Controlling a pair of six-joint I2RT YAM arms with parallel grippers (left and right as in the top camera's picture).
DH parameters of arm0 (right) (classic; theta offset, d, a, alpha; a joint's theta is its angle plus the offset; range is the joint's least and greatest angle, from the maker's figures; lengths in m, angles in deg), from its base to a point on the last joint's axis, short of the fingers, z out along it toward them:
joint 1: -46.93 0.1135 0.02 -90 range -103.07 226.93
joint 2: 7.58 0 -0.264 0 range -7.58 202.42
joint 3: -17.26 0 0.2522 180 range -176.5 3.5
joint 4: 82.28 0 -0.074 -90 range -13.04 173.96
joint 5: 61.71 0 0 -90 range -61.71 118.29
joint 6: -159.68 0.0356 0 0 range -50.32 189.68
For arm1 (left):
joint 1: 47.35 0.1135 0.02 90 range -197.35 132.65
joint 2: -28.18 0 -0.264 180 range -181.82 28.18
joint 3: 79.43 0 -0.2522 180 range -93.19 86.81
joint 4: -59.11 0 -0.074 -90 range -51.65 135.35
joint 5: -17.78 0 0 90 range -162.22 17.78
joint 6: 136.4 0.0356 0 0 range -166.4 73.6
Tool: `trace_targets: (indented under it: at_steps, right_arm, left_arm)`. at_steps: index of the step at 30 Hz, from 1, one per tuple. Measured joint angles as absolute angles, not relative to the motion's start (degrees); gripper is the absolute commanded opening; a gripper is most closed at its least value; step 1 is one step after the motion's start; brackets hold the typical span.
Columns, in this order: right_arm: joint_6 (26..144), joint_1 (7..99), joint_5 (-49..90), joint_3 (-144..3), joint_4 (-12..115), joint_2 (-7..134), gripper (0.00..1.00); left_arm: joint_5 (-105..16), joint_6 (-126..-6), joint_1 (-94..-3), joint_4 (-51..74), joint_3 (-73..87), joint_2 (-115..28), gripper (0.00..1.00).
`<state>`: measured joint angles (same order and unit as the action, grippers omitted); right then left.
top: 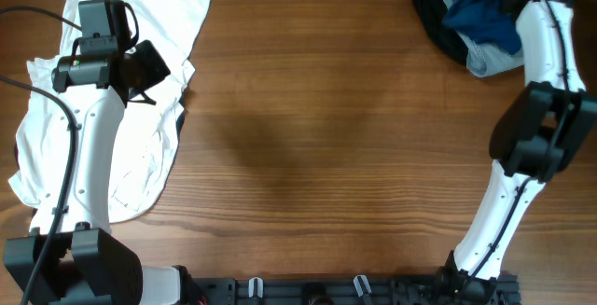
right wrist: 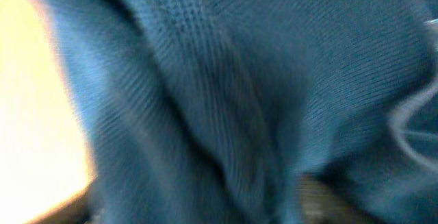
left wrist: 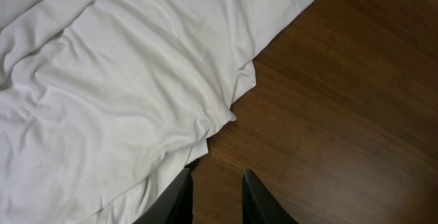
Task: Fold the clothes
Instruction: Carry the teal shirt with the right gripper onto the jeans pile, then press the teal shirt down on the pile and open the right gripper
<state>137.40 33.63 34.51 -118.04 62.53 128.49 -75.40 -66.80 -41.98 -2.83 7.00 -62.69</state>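
Note:
A white shirt [top: 159, 16] lies crumpled on the left of the wooden table [top: 326, 137]. My left gripper [top: 154, 74] hovers over its right side. In the left wrist view, the left gripper [left wrist: 217, 174] stands narrowly open above bare wood beside the white shirt's [left wrist: 102, 80] edge, with nothing between its fingers. A dark-blue garment [top: 490, 16] sits in a heap at the back right. My right arm [top: 546, 53] reaches into that heap. Blurred blue cloth [right wrist: 239, 80] fills the right wrist view, and the right fingers are hidden.
The heap at the back right also holds a black garment [top: 434, 11] and a pale grey one [top: 485, 61]. Both arm bases stand along the table's front edge.

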Motion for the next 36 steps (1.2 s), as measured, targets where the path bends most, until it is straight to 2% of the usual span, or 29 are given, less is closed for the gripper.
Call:
trace_targets:
  at_steps: [3,6,10,14,17,19,22,27,28,35,36]
  right_arm:
    - [131.83,34.33,32.01,-118.04,67.25,128.82,1.0]
    - [121.05,34.35,28.71,-118.06,68.63,127.97,1.0]
    - [101.91,34.14,23.29,-118.04,66.09,122.24,1.0]
    - [88.84,33.7,22.29,-118.63,62.51,114.5,1.0]
    - [84.31,31.84,22.29,-119.39,61.5,114.11,1.0]
    - [82.87,30.38,22.31,-119.39,61.89,116.3,1.0]
    - [81.78,29.11,22.33,-119.39,63.4,122.42,1.0]
    - [81.21,29.28,21.59,-119.37,63.25,133.28,1.0]
    - [80.49,29.37,21.39,-119.37,63.23,135.62,1.0]
    - [79.85,29.2,20.76,-121.29,61.09,137.17,1.0]
    - [79.83,29.15,20.61,-121.29,60.98,137.04,1.0]
  left_arm:
    - [-75.4,-66.8,-41.98,-2.81,7.0,-62.69,0.24]
    - [-75.33,-66.83,-41.98,-2.81,7.0,-62.69,0.24]
    - [-75.31,-66.83,-41.98,-2.79,7.0,-62.74,0.25]
    - [-75.29,-66.83,-41.98,-2.79,7.0,-62.76,0.27]
    - [-75.18,-66.83,-41.98,-2.77,7.0,-62.76,0.29]
    - [-75.16,-66.83,-41.98,-2.33,7.0,-62.76,0.34]
    - [-75.16,-66.85,-41.98,-1.67,7.0,-62.8,0.43]
    - [-75.16,-66.8,-41.98,-1.3,7.0,-63.24,0.49]
    - [-75.16,-66.83,-41.98,-1.28,7.0,-63.35,0.51]
    - [-75.13,-67.0,-41.98,-1.28,7.0,-64.31,1.0]
    - [-75.13,-66.91,-41.98,-1.28,7.0,-64.31,1.0]
